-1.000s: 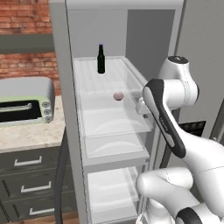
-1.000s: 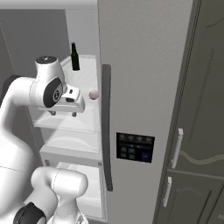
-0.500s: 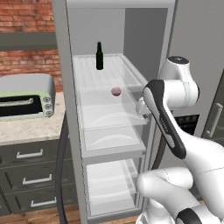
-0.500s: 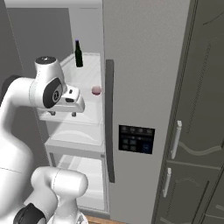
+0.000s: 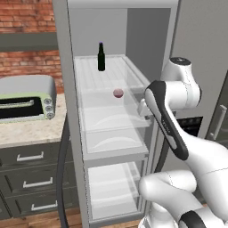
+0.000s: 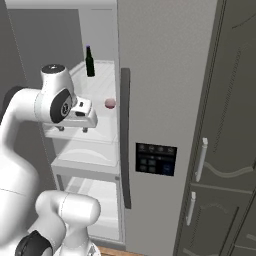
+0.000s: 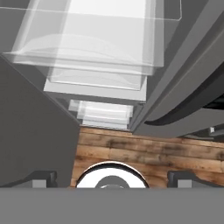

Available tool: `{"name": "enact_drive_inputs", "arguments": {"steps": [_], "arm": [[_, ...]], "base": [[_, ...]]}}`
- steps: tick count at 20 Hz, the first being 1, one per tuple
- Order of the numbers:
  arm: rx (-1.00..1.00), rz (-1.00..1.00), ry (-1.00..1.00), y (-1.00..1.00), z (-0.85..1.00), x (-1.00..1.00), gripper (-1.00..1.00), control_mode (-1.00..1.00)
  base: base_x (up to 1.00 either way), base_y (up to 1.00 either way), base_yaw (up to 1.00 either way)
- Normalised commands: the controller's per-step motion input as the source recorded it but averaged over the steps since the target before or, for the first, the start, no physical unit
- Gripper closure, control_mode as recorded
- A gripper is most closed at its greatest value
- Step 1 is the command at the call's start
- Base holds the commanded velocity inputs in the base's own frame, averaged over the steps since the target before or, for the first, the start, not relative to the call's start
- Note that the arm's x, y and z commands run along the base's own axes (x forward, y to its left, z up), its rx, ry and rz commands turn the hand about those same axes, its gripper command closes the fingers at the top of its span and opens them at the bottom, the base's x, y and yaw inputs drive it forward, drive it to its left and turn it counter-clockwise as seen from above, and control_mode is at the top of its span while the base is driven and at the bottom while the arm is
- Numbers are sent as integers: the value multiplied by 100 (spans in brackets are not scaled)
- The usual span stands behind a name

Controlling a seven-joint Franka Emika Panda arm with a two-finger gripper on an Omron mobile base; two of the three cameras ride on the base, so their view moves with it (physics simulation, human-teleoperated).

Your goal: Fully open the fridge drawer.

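The wide, see-through colourless plastic fridge drawer [image 5: 116,121] with a curved arc moulded on its front sits in the open fridge, under the flat ribbed clear shelf [image 5: 107,75], and its front edge stands out a little nearer than the shelf edge. In the hand view the same drawer [image 7: 87,48] lies at the top, its arc facing the camera, with a second clear bin [image 7: 98,83] below it and a smaller one lower still, above the brown wooden plank floor [image 7: 148,153]. A dark green glass bottle [image 5: 101,57] stands upright at the far end of the ribbed shelf, and a small round dark red fruit [image 5: 118,92] lies nearer, apart from the bottle. The white robot's claw [image 6: 72,129] hangs at the right side of the drawer, its dark tips pointing down, just at the drawer's near right corner; whether it touches the plastic is hard to say. In the hand view the two fingertips [image 7: 41,179] stand wide apart with nothing between them. To the left, a silver toaster oven [image 5: 24,100] with a green face rests on the pale speckled stone table [image 5: 26,131] above dark grey cabinet drawers [image 5: 31,171].
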Motion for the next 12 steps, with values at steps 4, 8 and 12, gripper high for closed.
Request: {"name": "enact_drive_inputs", "arguments": {"steps": [4, 8, 12], "arm": [[0, -3, 0, 8, 0, 41, -100, -100], [0, -3, 0, 8, 0, 42, -100, -100], [0, -6, 0, 27, 18, 46, -100, -100]], "base": [[0, 0, 0], [0, 0, 0], [0, 0, 0]]}}
